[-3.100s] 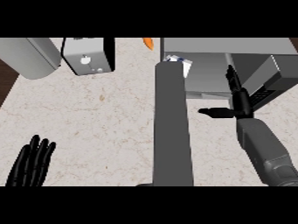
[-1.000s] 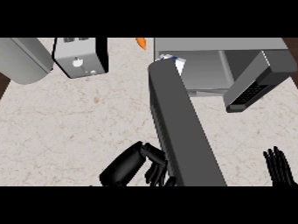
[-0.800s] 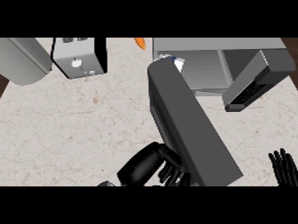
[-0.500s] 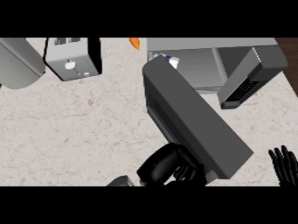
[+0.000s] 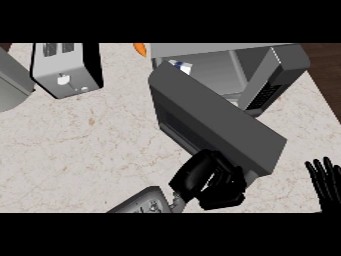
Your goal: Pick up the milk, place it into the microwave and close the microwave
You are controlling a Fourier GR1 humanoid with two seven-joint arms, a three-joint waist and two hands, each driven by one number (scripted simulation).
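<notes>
The left hand (image 5: pixel 206 180), fingers seemingly curled against the microwave door (image 5: pixel 217 127), is swinging it toward the milk (image 5: pixel 179 65) inside; the right hand (image 5: pixel 334 185) is resting open near the counter's front-right corner.

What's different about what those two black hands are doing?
The left robot hand sits against the outer face of the microwave door, fingers curled at its free edge; the right robot hand touches nothing. The left is near the view's bottom centre; the right rests open, fingers up, at the lower right corner. Both are black.
</notes>
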